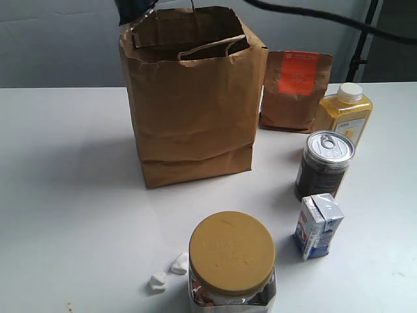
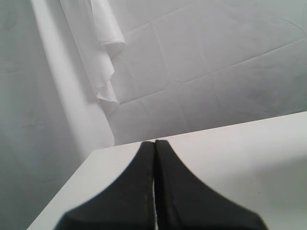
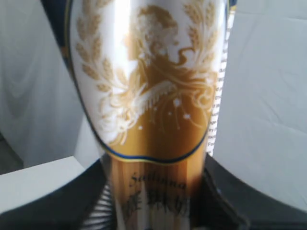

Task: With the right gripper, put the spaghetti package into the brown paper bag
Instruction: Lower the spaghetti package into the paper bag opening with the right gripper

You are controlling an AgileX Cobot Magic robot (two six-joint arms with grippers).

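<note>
The spaghetti package (image 3: 153, 96) fills the right wrist view, with its gold oval emblem and clear window of orange-yellow pasta facing the camera. My right gripper (image 3: 153, 206) is shut on it, a black finger on each side of the packet. In the exterior view the brown paper bag (image 1: 192, 111) stands open and upright at the back middle of the table. A dark blue-black shape (image 1: 133, 10), partly cut off by the frame's top edge, hangs just above the bag's back left rim. My left gripper (image 2: 154, 143) is shut and empty over a table corner.
Right of the bag stand a brown pouch with orange label (image 1: 296, 88), a yellow bottle (image 1: 345, 114), a dark can (image 1: 324, 163) and a small carton (image 1: 317, 225). A jar with a yellow lid (image 1: 231, 261) and two white bits (image 1: 169, 272) sit at the front. A black cable (image 1: 313, 13) crosses overhead.
</note>
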